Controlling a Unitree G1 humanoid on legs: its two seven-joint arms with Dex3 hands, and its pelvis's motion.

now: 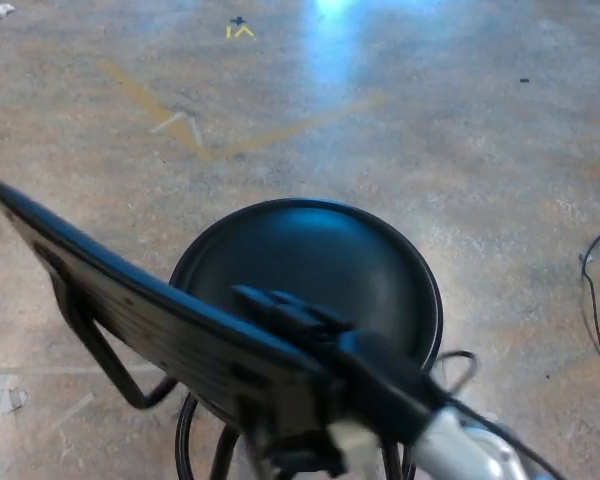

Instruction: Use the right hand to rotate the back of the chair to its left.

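Observation:
A black chair with a round seat [320, 265] stands close below me in the head view. Its curved backrest [130, 300] now runs slantwise from the upper left down to the lower middle. My right hand [300, 325] is shut on the backrest's right end, with fingers [270, 300] lying over the top edge. Behind it, the right forearm [450, 440] comes in from the bottom right. The left hand does not show.
Concrete floor [430, 130] lies all around, with yellow tape lines [210, 150] beyond the chair. A black cable [592, 300] runs along the right edge. Bits of white tape [0, 395] lie at the lower left.

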